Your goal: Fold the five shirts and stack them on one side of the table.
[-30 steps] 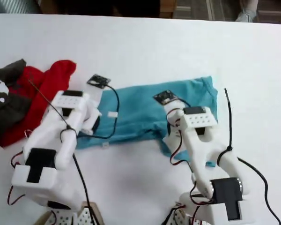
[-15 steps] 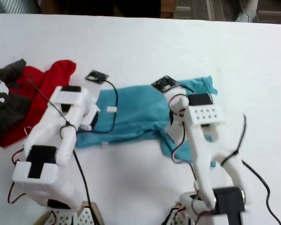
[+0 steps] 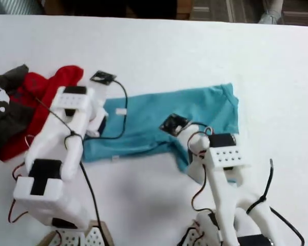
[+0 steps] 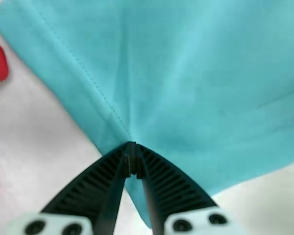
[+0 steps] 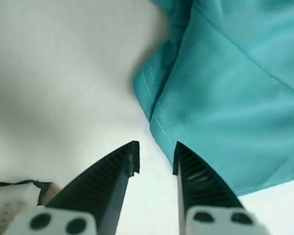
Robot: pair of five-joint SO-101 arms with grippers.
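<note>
The fold of the teal shirt point(image 3: 159, 120) is looking to be the step in hand. The left hand point(image 4: 131, 159) is clamping its tips together on the hemmed edge at the shirt's end nearest the red shirt point(image 3: 49, 97). The right hand point(image 5: 156, 156) is hanging with its fingers apart over bare desk point(image 3: 195, 51), just beside a stitched flap at the shirt's near edge and not touching it.

The next move is probably calling for the right hand to slide onto that flap and pinch it, so both hands are lifting the cloth evenly.

The teal shirt is lying across the middle of the desk as a long band, mostly flat, with soft creases and one flap sticking out toward the arms. The red shirt and a dark shirt point(image 3: 5, 105) are sitting crumpled at the desk's edge beyond the left arm, not yet folded.
</note>
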